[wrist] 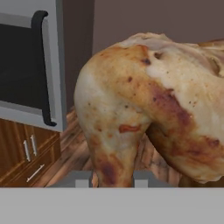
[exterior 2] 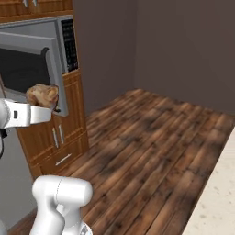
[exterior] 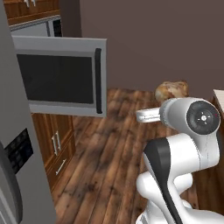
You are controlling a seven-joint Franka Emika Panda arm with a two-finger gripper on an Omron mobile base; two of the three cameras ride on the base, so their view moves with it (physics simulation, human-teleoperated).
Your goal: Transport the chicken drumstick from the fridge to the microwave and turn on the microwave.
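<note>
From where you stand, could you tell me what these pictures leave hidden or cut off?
- Microwave interior: in both base views the open door faces the cameras and screens it.
- Tool fingers: in the hand view the grey hand body covers all but their tips.
- Fridge: cut by the left base view's left edge.

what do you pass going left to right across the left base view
fridge → microwave door, swung open → chicken drumstick → white arm's round joint
</note>
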